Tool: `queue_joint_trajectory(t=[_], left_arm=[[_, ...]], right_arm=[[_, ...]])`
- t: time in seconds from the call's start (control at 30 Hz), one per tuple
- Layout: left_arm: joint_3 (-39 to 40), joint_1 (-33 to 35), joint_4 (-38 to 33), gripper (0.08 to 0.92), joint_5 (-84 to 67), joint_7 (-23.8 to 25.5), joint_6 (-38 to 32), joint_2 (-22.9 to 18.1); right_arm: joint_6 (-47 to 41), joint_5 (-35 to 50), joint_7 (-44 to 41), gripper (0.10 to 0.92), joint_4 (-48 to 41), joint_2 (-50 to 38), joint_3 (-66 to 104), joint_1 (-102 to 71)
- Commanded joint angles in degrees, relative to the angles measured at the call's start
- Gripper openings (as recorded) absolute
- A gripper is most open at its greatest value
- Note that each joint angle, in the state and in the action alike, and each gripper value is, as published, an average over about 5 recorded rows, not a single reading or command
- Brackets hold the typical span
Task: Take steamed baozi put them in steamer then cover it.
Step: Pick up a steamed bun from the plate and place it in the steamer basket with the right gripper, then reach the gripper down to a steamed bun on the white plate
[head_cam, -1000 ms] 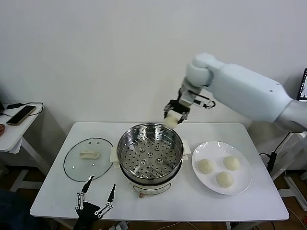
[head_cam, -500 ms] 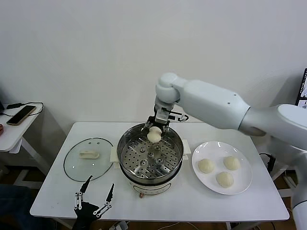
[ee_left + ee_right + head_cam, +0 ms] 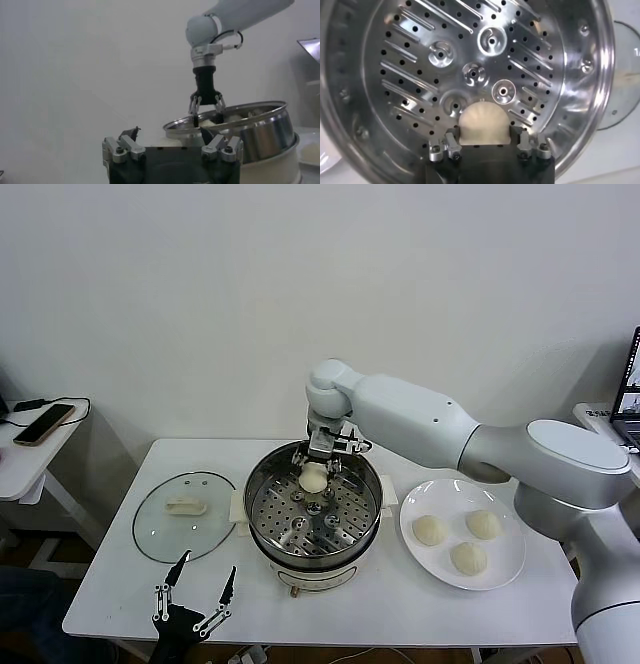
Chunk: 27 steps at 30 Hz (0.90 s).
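Right claw (image 3: 317, 465) inside the steamer (image 3: 268, 494), over the far part of the perforated tray, jaws spread to either side of one baozi (image 3: 313, 478); contact impossible to tell. Three more baozi (image 3: 430, 530) on the white plate (image 3: 510, 569), right of the steamer. Cover (image 3: 158, 534) flat on the surface (image 3: 400, 604), left side. Left claw (image 3: 192, 604) released, parked at the near edge.

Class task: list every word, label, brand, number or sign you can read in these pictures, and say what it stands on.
No readable text anywhere.
The steamer, cover, plate and baozi bear no visible print.
The phone on the side table shows nothing readable.
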Motion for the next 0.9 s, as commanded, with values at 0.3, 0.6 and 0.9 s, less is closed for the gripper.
queue_joint_trajectory(t=[0.3,0.6,0.9], left_arm=[[-0.1,-0.1,-0.3,0.823,-0.1,-0.1,0.2,0.1],[0.4,-0.2,-0.6,0.823,0.1,0.0,0.4,0.1],[1.0,-0.7,-0.3,0.823,0.2,0.0,0.5,0.2]], right_arm=[[-7.7,10.8,-5.1,0.823,6.7,-7.0,2.0,6.1],[-33.8,33.3,-7.8,0.823,5.5,-23.9,-6.4,18.3],[-40.6,39.5,-3.2,0.823,6.6,-35.9,-14.5,10.8]])
